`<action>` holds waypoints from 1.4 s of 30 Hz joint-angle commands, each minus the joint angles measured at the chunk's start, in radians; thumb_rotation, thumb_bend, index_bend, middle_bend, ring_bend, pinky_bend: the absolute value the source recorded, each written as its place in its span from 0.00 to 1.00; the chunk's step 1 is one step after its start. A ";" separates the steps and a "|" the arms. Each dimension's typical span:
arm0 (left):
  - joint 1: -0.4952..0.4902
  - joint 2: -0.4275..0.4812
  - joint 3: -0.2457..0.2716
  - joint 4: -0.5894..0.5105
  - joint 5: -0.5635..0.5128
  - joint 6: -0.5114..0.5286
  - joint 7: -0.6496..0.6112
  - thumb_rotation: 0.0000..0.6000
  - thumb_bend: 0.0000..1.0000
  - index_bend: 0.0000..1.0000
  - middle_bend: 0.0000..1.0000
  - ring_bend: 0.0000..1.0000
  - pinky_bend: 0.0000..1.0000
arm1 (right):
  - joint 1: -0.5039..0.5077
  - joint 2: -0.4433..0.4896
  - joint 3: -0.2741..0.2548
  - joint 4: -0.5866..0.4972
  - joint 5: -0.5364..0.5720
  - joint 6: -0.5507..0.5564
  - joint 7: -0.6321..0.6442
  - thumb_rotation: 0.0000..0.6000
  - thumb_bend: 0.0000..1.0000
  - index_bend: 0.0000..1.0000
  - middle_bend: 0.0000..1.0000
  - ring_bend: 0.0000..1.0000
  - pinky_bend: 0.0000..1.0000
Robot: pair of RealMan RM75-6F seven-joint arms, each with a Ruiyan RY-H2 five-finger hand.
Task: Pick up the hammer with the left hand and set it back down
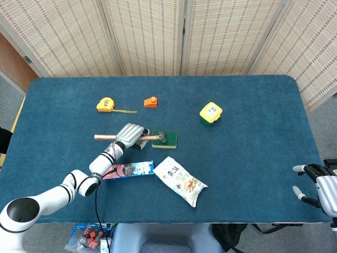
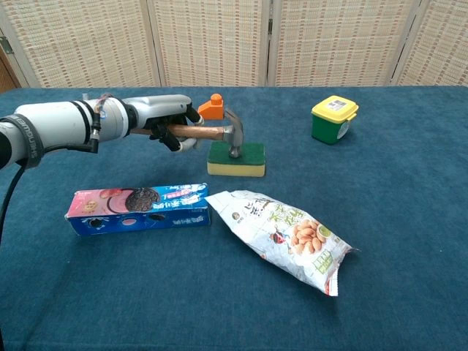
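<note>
Gripping the wooden handle near its middle, the left hand (image 2: 162,126) holds the hammer (image 2: 207,132) roughly level at the centre-left of the chest view, fingers wrapped around the shaft. The steel head (image 2: 234,137) sits at the right end of the handle, its face down on or just over the green top of the sponge (image 2: 248,159); contact cannot be told for certain. From the head view the same hammer (image 1: 153,137) lies left of frame centre, its handle end sticking out to the left of the hand (image 1: 130,135) and its head over the sponge's (image 1: 169,139) left part.

Just below the hand in the chest view lies a blue cookie box (image 2: 137,208), long side across the frame, and to its right a white snack bag (image 2: 281,239) stretches toward the lower right, close beside the box's end. Behind the hammer head, a small orange block (image 2: 213,107) stands on the blue tablecloth (image 2: 395,219). A green tub with a yellow lid (image 2: 333,118) stands in the upper right, well apart from the sponge. In the head view a yellow tape measure (image 1: 106,104) rests in the upper left part of the table, its tape trailing to the right.

At the lower right edge of the head view the right hand (image 1: 318,184) hovers over the table's right edge, holding nothing, its fingers apart.
</note>
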 commanded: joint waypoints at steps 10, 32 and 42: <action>0.018 0.049 -0.037 -0.078 -0.056 -0.013 -0.004 1.00 0.59 0.72 0.84 0.89 0.98 | -0.002 -0.003 0.000 -0.001 -0.004 0.004 -0.002 1.00 0.26 0.35 0.42 0.27 0.28; 0.053 0.117 -0.047 -0.155 -0.084 -0.010 -0.001 1.00 0.59 0.72 0.84 0.89 0.98 | -0.006 -0.004 0.000 -0.001 -0.008 0.010 -0.001 1.00 0.26 0.35 0.42 0.27 0.28; 0.101 0.143 -0.022 -0.116 -0.101 -0.019 -0.023 1.00 0.59 0.72 0.84 0.89 0.98 | 0.001 -0.008 0.000 -0.003 -0.014 0.004 -0.005 1.00 0.26 0.35 0.42 0.27 0.28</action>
